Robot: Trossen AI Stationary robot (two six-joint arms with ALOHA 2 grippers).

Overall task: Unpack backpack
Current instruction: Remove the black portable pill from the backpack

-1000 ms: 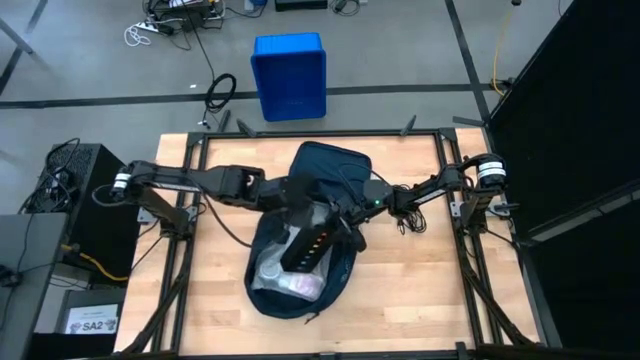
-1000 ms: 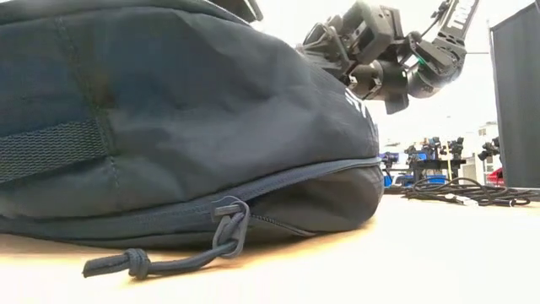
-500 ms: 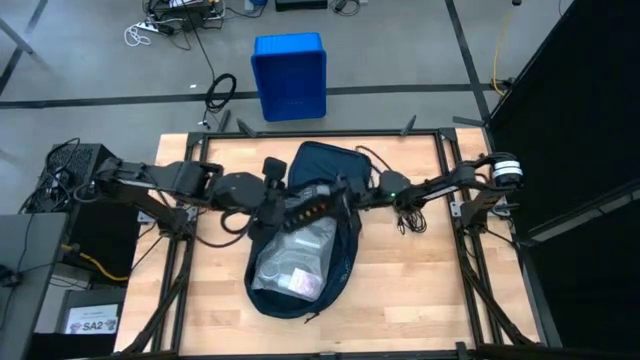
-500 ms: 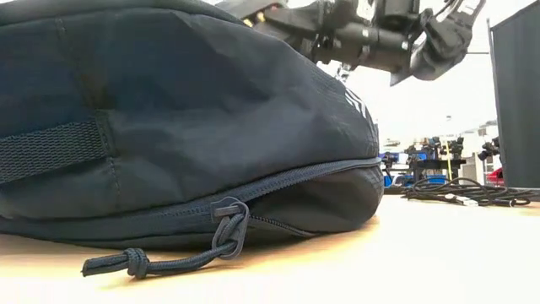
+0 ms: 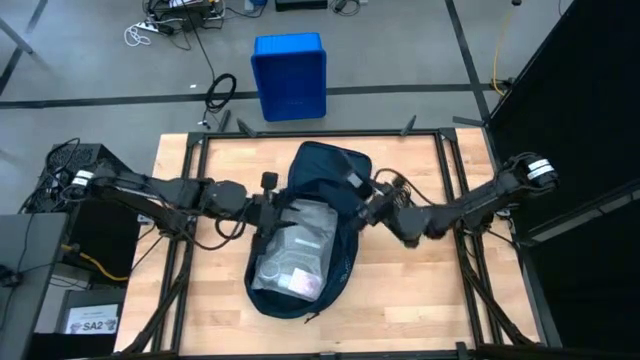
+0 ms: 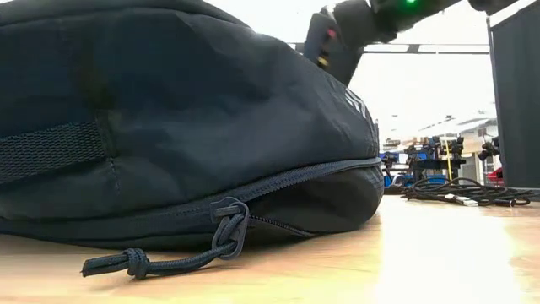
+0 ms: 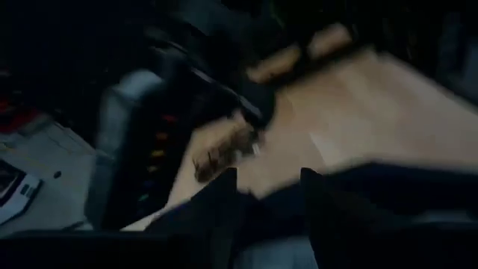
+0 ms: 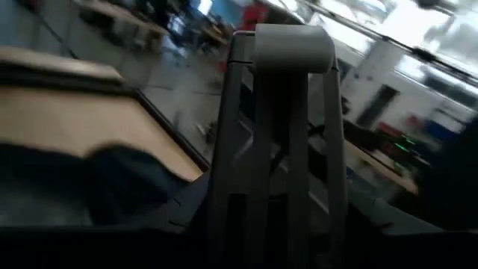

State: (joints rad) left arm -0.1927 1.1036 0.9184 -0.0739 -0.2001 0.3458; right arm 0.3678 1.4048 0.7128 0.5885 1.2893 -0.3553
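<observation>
Backpack [image 5: 340, 165] open, cable coil [image 5: 412, 212] beside, bin [image 5: 289, 76] beyond

Backpack [image 5: 318, 170] on table [image 5: 420, 280] (centre)

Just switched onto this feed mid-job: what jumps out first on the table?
The dark navy backpack lies open mid-table, a clear plastic bag of items showing inside. The left tool sits at its left edge, the right tool at its right edge. A bright blue bin stands on the floor beyond the table.

The high view looks straight down on the whole wooden table [image 5: 420, 285]. The low view sits at tabletop level, close against the dark navy fabric backpack [image 6: 169, 118], which both share.
</observation>
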